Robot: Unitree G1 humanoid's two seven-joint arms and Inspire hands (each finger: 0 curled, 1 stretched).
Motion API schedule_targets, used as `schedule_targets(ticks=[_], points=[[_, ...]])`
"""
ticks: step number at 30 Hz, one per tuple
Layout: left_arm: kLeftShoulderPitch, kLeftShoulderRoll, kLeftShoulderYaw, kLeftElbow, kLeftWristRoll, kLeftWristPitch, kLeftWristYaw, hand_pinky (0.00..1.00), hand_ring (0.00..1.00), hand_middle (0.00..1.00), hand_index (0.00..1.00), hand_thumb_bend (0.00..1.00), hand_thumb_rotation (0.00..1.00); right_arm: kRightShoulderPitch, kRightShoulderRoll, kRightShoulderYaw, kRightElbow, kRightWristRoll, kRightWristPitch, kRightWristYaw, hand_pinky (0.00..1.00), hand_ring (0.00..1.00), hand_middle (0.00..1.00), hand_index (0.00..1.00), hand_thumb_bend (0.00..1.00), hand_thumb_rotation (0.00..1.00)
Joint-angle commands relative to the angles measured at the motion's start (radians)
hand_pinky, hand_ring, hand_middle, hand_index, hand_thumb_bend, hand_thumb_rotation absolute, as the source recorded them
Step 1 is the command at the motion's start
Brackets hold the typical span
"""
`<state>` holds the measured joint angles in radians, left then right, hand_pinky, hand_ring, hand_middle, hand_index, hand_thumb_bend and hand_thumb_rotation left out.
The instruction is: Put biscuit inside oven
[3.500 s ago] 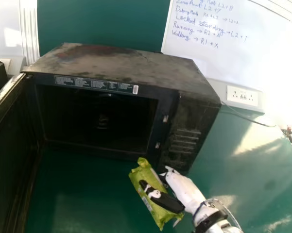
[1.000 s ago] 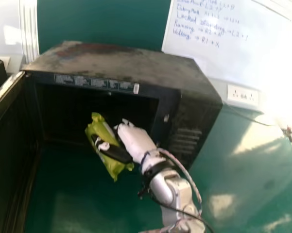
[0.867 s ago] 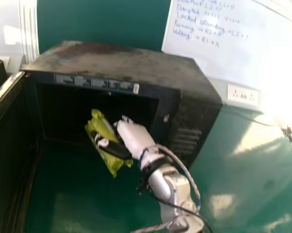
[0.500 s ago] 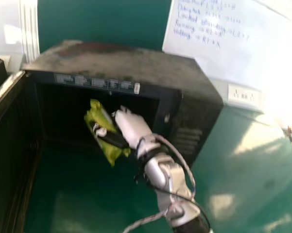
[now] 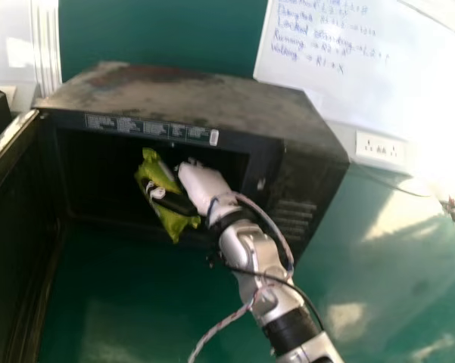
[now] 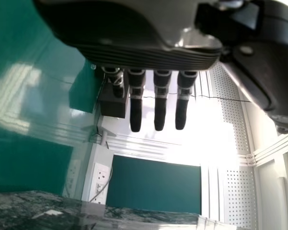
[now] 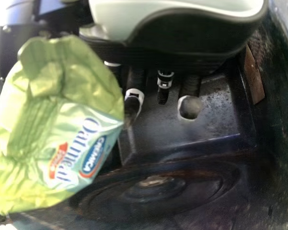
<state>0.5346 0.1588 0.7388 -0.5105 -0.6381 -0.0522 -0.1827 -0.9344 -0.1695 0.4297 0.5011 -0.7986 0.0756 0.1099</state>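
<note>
My right hand (image 5: 202, 185) reaches from the lower right to the mouth of the black oven (image 5: 189, 98), whose door stands open. It grips the green biscuit packet (image 5: 165, 219), with its dark thumb lying across the wrapper; the packet is tilted at the opening. In the right wrist view the biscuit packet (image 7: 43, 129) hangs beside the right hand (image 7: 182, 52), with the oven's dark interior (image 7: 206, 139) beyond. My left hand (image 6: 160, 98) shows in the left wrist view with straight fingers, holding nothing.
The oven door (image 5: 15, 242) stands along the left side. A green table (image 5: 136, 310) extends before the oven and to its right. A wall socket (image 5: 380, 147) and a cable are behind at the right, below a whiteboard (image 5: 325, 53).
My right hand has carried the biscuit packet from in front of the oven's lower right, leftward and up to its opening. Lately it moved a little farther forward.
</note>
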Motion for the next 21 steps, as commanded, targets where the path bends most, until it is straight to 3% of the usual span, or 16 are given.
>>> schedule_targets(ticks=[1, 6, 16, 21], points=[[0.012, -0.003, 0.002, -0.008, 0.006, -0.012, -0.003, 0.7, 0.77, 0.82, 0.82, 0.84, 0.84, -0.05, 0.009, 0.007, 0.046, 0.004, -0.012, -0.033, 0.0, 0.0, 0.0, 0.08, 0.62, 0.0], [0.018, -0.007, -0.001, -0.019, 0.008, -0.009, 0.002, 0.72, 0.78, 0.82, 0.82, 0.85, 0.84, -0.107, 0.02, 0.021, 0.166, 0.013, -0.043, -0.061, 0.0, 0.0, 0.0, 0.08, 0.6, 0.0], [0.025, -0.014, -0.003, -0.032, 0.0, -0.002, 0.012, 0.69, 0.7, 0.73, 0.8, 0.83, 0.82, -0.206, 0.061, 0.048, 0.379, 0.026, -0.071, -0.122, 0.0, 0.0, 0.0, 0.08, 0.6, 0.0], [0.026, -0.013, -0.001, -0.027, -0.011, -0.003, 0.006, 0.63, 0.64, 0.67, 0.8, 0.83, 0.81, -0.229, 0.071, 0.053, 0.443, 0.036, -0.087, -0.151, 0.0, 0.0, 0.0, 0.08, 0.59, 0.0]])
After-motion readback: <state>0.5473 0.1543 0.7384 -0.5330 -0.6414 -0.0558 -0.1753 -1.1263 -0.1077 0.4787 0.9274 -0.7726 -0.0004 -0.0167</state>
